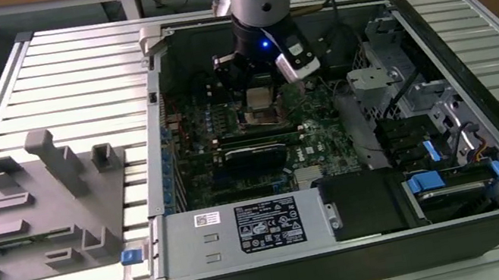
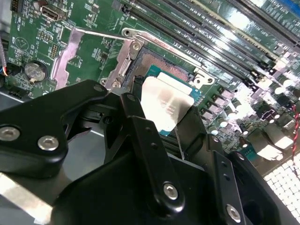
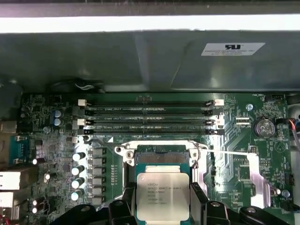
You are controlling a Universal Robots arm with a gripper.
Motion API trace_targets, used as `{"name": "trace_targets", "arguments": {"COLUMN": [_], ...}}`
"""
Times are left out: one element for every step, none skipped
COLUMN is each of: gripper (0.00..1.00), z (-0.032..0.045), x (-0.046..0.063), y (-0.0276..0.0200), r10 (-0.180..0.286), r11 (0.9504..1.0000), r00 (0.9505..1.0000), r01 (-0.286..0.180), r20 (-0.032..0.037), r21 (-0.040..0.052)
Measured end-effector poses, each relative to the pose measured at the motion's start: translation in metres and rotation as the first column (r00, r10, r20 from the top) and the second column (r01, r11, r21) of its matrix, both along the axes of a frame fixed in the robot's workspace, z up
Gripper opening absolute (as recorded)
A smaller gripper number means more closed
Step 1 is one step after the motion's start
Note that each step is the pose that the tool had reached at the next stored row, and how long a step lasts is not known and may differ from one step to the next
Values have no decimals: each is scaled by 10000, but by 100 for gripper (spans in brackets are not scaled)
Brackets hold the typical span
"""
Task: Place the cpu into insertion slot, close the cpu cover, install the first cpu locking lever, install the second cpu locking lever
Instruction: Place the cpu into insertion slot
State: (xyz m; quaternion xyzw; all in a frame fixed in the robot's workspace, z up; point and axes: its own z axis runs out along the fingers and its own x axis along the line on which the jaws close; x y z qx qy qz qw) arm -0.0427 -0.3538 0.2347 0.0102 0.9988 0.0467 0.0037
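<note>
The cpu (image 3: 162, 197) is a flat silver-grey square in the first wrist view. The black jaws are closed on two opposite edges of it. It stands over the near part of the insertion slot (image 3: 162, 153), and the far part of the slot is bare, with a silvery rim around it. I cannot tell if the chip already touches the slot. Behind the slot, long black memory slots (image 3: 150, 117) run across the green motherboard (image 3: 47, 140).

In the second wrist view the cpu (image 2: 165, 105) sits between the two black jaws, a little tilted, above the insertion slot (image 2: 157, 65). A thin metal lever (image 2: 101, 33) stands raised beside the slot.

In the exterior view the arm (image 1: 256, 0) reaches down into the open computer case (image 1: 354, 264), and its end is just above the insertion slot (image 1: 261, 107). The case lies on the slatted metal counter (image 1: 43, 76). A grey fixture block (image 1: 47, 214) stands on the counter at the exterior view's left, apart from the case.
</note>
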Motion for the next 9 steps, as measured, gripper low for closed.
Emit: {"name": "trace_targets", "arguments": {"gripper": [54, 54, 54, 54, 54, 54, 54, 54, 54], "z": [-5, -9, -11, -13, -13, -13, -13, -13, -13], "x": [0, 0, 0, 0, 1, 0, 0, 0, 0], "y": [10, 20, 27, 30, 31, 30, 30, 31, 31], "r10": [0, 0, 0, 0, 1, 1, 1, 0, 0], "r11": [10000, 10000, 10000, 10000, 10000, 10000, 10000, 10000, 10000], "r00": [10000, 10000, 10000, 10000, 10000, 10000, 10000, 10000, 10000], "r01": [0, 0, 0, 0, -1, -1, -1, 0, 0], "r20": [0, 0, 0, 0, 1, 0, 0, 1, 0], "r21": [-4, -10, -16, -21, -21, -21, -22, -22, -22]}}
